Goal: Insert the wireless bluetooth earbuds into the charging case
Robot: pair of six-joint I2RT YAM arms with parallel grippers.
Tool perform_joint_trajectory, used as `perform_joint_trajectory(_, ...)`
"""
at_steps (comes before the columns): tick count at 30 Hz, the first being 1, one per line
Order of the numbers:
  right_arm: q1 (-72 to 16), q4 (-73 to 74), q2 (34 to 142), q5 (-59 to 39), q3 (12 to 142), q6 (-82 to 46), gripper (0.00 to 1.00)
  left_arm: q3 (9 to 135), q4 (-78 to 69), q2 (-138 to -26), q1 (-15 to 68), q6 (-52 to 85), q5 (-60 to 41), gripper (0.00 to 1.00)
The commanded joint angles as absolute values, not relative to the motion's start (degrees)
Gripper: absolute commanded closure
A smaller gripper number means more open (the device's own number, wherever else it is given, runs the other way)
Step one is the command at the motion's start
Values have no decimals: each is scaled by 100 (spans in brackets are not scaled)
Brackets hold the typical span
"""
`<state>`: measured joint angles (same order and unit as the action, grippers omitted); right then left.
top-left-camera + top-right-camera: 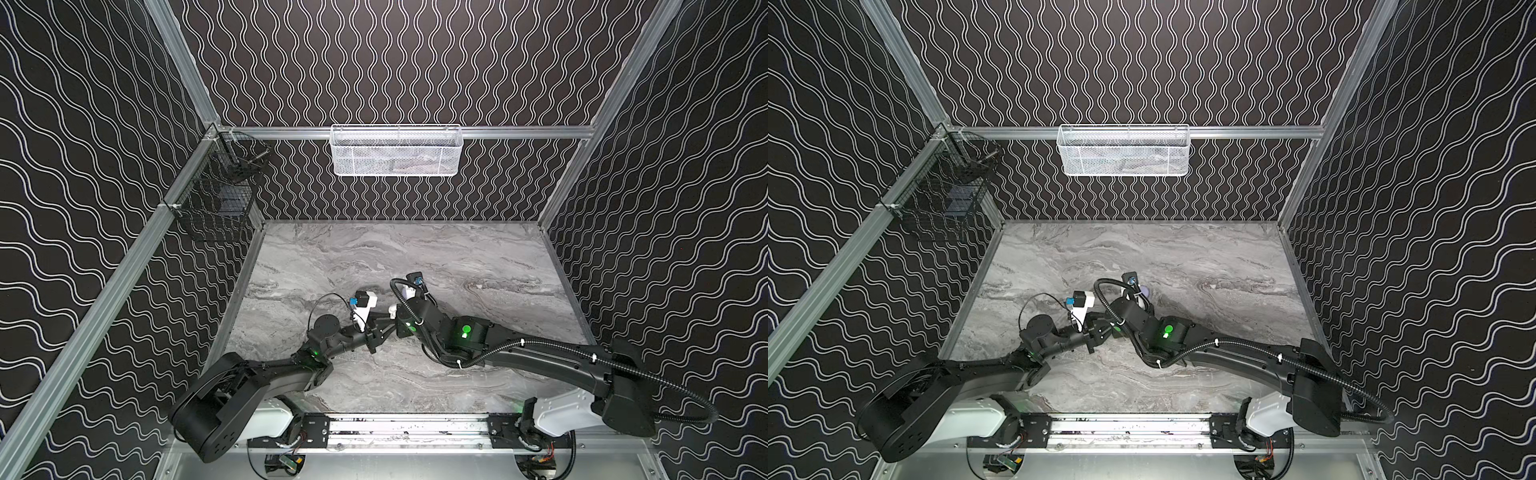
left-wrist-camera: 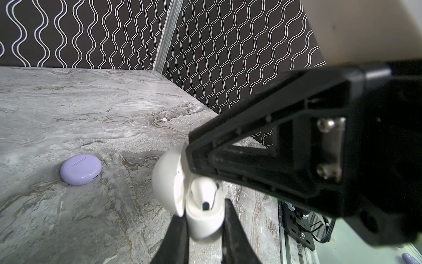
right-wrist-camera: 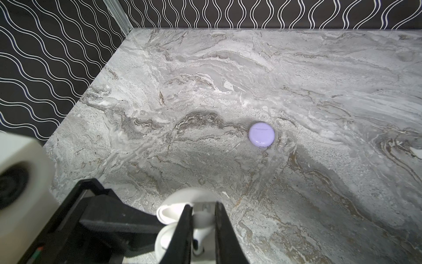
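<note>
1. The right gripper (image 3: pixel 202 205) is clenched on a small white stemmed earbud (image 3: pixel 201 220), which fills the narrow gap between its two black fingers.
2. The earbud hangs at the mouth of a round white plastic charging case (image 2: pixel 205 226), whose lid (image 2: pixel 165 180) is swung open. How deep it sits in the base cannot be told.
3. The left gripper (image 2: pixel 204 211) grasps the base of this case, with one black finger pressed against each side.
4. In both top views the two grippers meet tip to tip near the middle of the grey marble-patterned tabletop (image 1: pixel 374 257).
5. A round lavender plastic case (image 3: pixel 261 134) lies closed and flat on the tabletop. It is apart from both grippers, on the side toward the back wall.
6. A white mesh basket (image 1: pixel 397 151) hangs on the back rail.
7. A black wire basket (image 1: pixel 216 195) hangs in the back left corner.
</note>
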<state>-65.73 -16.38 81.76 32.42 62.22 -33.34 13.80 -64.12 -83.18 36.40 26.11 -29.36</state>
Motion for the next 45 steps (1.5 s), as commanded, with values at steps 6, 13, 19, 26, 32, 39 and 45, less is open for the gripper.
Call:
perform_joint_trajectory(6,-6618,-1595,8182,3138,6152,-3463,87,1360,-6422,-8214,3640,2440,-2775,100)
perform_joint_trajectory(13,-6636,-1582,8174,3138,6150,-3464,79,1344,-6363,-8140,3641,2395,-2729,100)
perform_joint_trajectory(19,-6636,-1608,8175,3162,6187,-3468,75,1354,-6403,-8159,3639,2397,-2760,100)
perform_joint_trajectory(26,-6636,-1640,8096,3262,6196,-3430,73,1362,-6407,-8181,3639,2406,-2773,100)
perform_joint_trajectory(32,-6636,-1696,8000,3372,6232,-3399,73,1361,-6403,-8185,3639,2399,-2777,100)
perform_joint_trajectory(39,-6636,-1748,7937,3432,6256,-3363,72,1366,-6368,-8168,3639,2364,-2753,100)
perform_joint_trajectory(45,-6636,-1740,7875,3463,6253,-3325,72,1380,-6267,-8113,3645,2303,-2725,100)
